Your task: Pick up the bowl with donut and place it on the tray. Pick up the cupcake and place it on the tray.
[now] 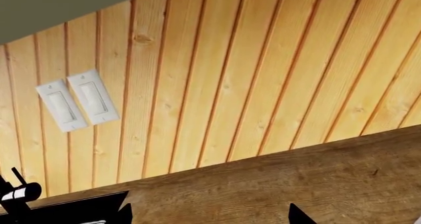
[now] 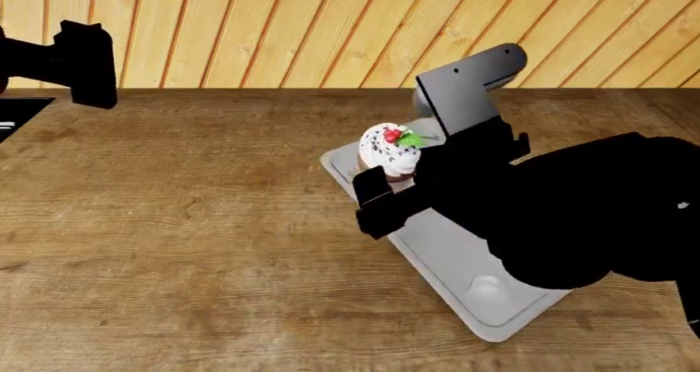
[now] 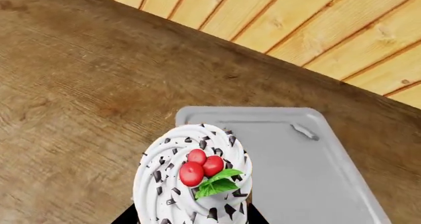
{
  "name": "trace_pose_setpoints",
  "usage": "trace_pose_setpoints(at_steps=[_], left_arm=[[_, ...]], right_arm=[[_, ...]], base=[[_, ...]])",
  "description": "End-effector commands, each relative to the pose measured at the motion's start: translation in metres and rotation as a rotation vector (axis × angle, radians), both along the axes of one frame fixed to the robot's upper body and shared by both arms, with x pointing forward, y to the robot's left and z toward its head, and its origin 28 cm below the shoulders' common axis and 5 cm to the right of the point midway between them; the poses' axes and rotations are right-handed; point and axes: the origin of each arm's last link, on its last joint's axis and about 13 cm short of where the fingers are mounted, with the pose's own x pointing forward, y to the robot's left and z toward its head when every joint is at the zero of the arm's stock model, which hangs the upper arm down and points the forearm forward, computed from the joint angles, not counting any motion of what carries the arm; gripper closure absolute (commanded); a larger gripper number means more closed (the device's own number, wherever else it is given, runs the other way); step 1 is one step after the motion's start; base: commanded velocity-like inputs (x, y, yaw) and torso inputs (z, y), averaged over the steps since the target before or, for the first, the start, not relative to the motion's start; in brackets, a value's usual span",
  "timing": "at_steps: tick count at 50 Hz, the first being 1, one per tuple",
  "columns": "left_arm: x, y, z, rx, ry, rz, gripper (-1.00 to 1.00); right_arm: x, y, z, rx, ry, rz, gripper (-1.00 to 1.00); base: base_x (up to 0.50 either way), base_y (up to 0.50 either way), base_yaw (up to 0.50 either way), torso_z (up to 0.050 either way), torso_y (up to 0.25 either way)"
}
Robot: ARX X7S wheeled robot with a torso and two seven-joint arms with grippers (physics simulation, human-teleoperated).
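The cupcake (image 2: 391, 151), with white frosting, dark sprinkles, red berries and a green leaf, is held in my right gripper (image 2: 385, 193) over the far left corner of the light-grey tray (image 2: 460, 249). In the right wrist view the cupcake (image 3: 194, 177) fills the space between the jaws of the right gripper (image 3: 191, 219), above the edge of the tray (image 3: 316, 174). I cannot tell if it touches the tray. My left gripper (image 2: 82, 65) is raised at the far left, open and empty; it also shows in the left wrist view (image 1: 210, 219). The bowl and the donut are out of view.
A wooden table (image 2: 186, 224) runs to a wood-plank wall (image 2: 274, 28) with two white switches (image 1: 78, 100). A black fixture (image 2: 16, 114) lies at the table's far left edge. My right arm (image 2: 579, 216) covers the tray's right side.
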Motion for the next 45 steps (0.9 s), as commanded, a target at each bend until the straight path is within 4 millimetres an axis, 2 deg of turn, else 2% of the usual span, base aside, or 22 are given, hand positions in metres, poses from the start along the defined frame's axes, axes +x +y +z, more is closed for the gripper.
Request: trace_pose_setpoints(at_steps=[1, 12, 20, 31, 45], left_arm=[[0.003, -0.001, -0.001, 0.002, 0.005, -0.003, -1.00], [0.006, -0.006, 0.001, 0.007, 0.006, -0.020, -1.00], [0.005, -0.007, 0.001, 0.012, 0.005, -0.022, -1.00], [0.006, -0.007, 0.003, 0.011, 0.005, -0.025, -1.00], [0.005, -0.006, 0.003, 0.006, 0.004, -0.017, -1.00]], right_arm=[[0.021, -0.013, 0.009, 0.004, 0.003, -0.111, 1.00], [0.058, 0.004, 0.009, -0.049, 0.052, -0.090, 1.00], [0.068, 0.005, -0.002, -0.097, 0.106, -0.111, 1.00], [0.084, 0.007, 0.001, -0.076, 0.125, -0.141, 1.00], [0.075, 0.014, 0.000, -0.074, 0.157, -0.095, 1.00]], base=[[0.00, 0.00, 0.00, 0.000, 0.000], [0.00, 0.00, 0.00, 0.000, 0.000], [0.00, 0.00, 0.00, 0.000, 0.000], [0.00, 0.00, 0.00, 0.000, 0.000], [0.00, 0.00, 0.00, 0.000, 0.000]])
